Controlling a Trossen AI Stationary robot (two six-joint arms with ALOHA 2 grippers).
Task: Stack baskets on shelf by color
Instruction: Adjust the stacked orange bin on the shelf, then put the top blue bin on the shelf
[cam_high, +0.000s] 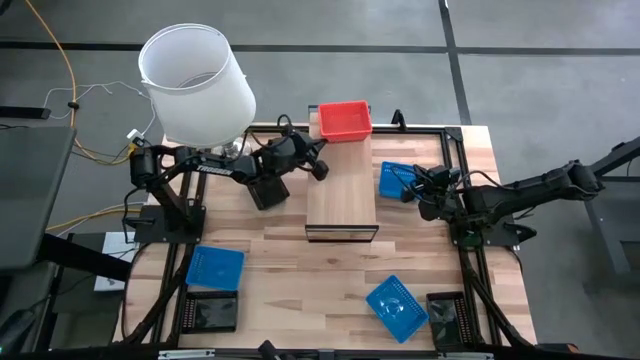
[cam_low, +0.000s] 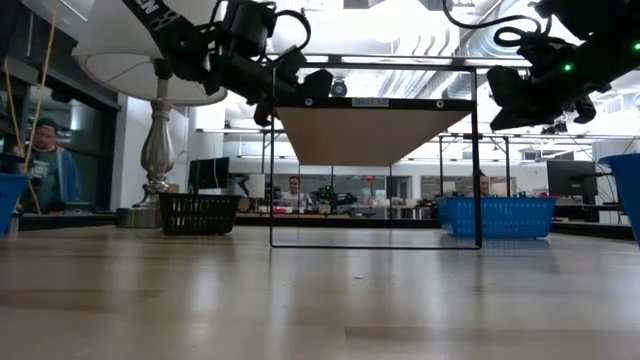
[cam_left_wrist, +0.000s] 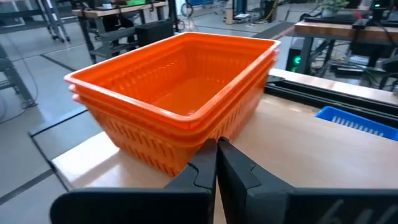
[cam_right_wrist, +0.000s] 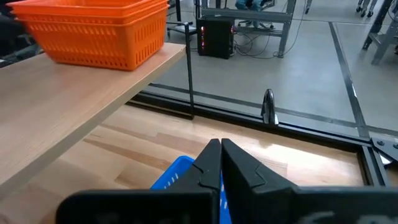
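Both grippers hang above the table with their fingers pressed together and nothing held. Left gripper (cam_high: 318, 166) hovers beside the left long edge of the shelf (cam_high: 341, 190), near its far half, with the stacked red baskets (cam_high: 345, 120) just ahead of it; in the left wrist view the closed fingertips (cam_left_wrist: 216, 163) point at the near corner of that stack (cam_left_wrist: 177, 93), three red baskets nested one inside the other and empty. The stack sits at the shelf's far end, leaving the rest of the plank bare.

Right gripper (cam_high: 408, 188) hovers on the shelf's other side, over a blue basket (cam_high: 397, 181) lying on the tabletop (cam_high: 300, 275) just beside the shelf's right edge; in the right wrist view its tips (cam_right_wrist: 220, 163) sit directly above that basket's rim (cam_right_wrist: 174, 177).

Toward the front edge, another blue basket (cam_high: 215, 268) lies at the left and a third blue basket (cam_high: 398, 307) at the right, tilted, with a black basket (cam_high: 211, 310) near each front corner, the second black one (cam_high: 447, 313) at the right. A white lampshade (cam_high: 196, 84) stands at the far left corner.
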